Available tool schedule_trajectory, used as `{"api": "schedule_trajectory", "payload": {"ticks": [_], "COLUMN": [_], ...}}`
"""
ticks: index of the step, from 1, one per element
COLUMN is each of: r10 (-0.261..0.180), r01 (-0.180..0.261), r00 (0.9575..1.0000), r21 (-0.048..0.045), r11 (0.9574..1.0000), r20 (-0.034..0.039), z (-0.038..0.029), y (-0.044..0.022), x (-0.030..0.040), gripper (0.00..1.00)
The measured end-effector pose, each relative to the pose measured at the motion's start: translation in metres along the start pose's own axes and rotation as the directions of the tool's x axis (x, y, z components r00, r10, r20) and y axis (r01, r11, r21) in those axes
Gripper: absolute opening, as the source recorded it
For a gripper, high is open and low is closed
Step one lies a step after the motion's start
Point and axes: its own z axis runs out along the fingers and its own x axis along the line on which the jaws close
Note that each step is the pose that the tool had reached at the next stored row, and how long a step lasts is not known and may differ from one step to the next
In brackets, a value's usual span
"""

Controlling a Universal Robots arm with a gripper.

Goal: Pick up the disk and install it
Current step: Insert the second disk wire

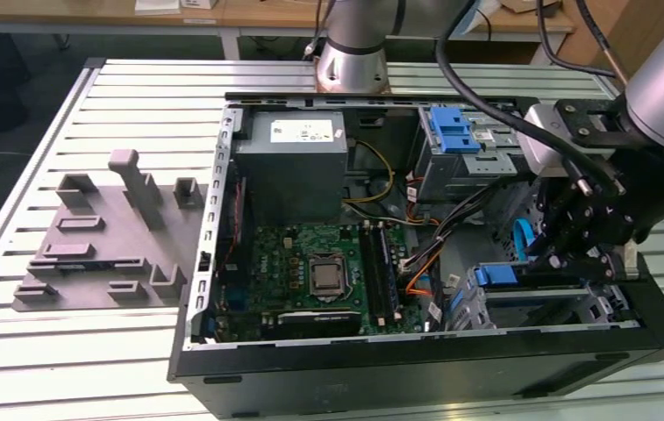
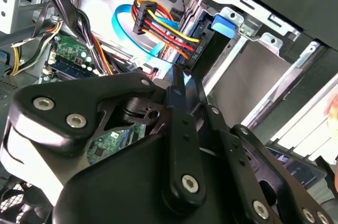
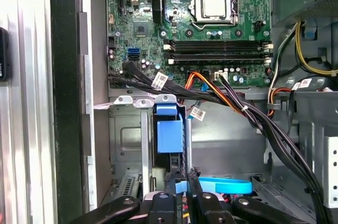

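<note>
The gripper point(image 3: 180, 187), fingers part open at the disk's cable end in the drive bay point(image 3: 127, 145), risked snagging the nearby cable bundle point(image 3: 248, 113).

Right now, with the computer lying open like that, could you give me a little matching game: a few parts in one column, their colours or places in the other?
Things:
A. motherboard
B. power supply box
C. moulded tray
D. flat cable

Descriptions:
1. light blue, curving along the case floor
2. green, with a silver square socket
3. grey, with a white sticker on top
4. outside the computer case, on the slatted table

Pairs: A-2, B-3, C-4, D-1.
</note>
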Motion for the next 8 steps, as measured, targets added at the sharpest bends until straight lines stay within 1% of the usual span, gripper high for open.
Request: {"api": "schedule_trajectory", "payload": {"ticks": [5, 6, 7, 8], "r10": [0.0, 0.0, 0.0, 0.0], "r01": [0.0, 0.0, 0.0, 0.0], "r00": [1.0, 1.0, 1.0, 1.0], "r21": [-0.0012, -0.0012, -0.0012, -0.0013], "r11": [1.0, 1.0, 1.0, 1.0], "r20": [0.0, 0.0001, 0.0002, 0.0003], "z": [-0.0074, -0.0075, -0.0075, -0.0075], "y": [0.0, 0.0, 0.0, 0.0], "x": [-0.0004, -0.0004, -0.0004, -0.0004], "gripper": [0.23, 0.22, 0.16, 0.16]}}
